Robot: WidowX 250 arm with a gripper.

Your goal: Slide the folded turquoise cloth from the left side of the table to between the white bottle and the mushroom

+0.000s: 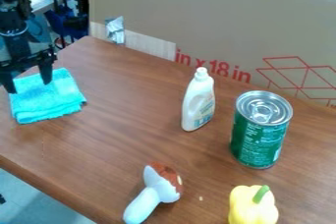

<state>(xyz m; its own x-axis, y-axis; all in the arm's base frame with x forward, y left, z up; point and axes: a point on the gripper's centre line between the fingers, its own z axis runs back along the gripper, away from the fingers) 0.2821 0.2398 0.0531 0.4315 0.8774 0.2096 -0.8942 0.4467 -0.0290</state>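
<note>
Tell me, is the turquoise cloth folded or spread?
Folded: the turquoise cloth lies as a compact pad, layered edges showing.

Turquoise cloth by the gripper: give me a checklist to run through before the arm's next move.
1. Gripper fingers apart: ok, they are spread at the turquoise cloth.
2. Fingertips touching the cloth: cannot tell, the slanted view hides their height.
3. Cloth folded and resting on the wooden table: ok.
4. White bottle and green can upright: ok, both stand to the right of the cloth in the view.
5. Toy mushroom upright: not ok, it lies on its side.
6. Yellow pepper apart from the mushroom: ok, bare tabletop shows between them.
</note>
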